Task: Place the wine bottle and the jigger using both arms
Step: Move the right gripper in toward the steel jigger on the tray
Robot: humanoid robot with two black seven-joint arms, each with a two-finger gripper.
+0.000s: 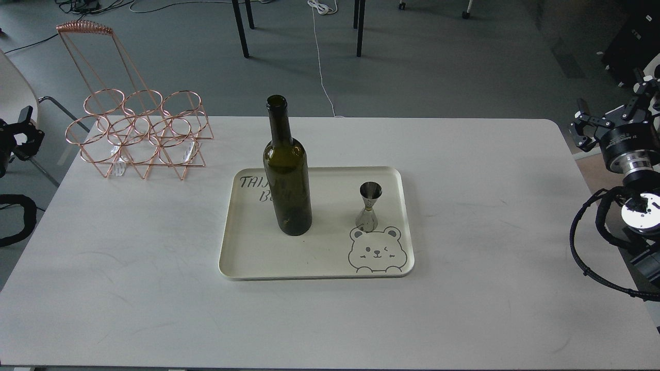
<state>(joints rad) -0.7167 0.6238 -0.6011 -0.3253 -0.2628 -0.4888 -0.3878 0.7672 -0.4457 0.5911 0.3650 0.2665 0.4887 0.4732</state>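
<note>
The wine bottle, dark olive-green and unlabelled, stands upright on the left half of a cream tray. The jigger, a small steel hourglass cup, stands upright on the tray's right half, just above a printed bear. My left gripper hovers off the table's left edge, far from the bottle, its fingers apart with nothing between them. My right gripper hangs beyond the table's right edge, well away from the jigger, open and empty.
A copper wire bottle rack with several rings and a tall handle stands at the table's back left corner. The white table carries the tray at its centre. Black table legs and cables lie on the floor behind.
</note>
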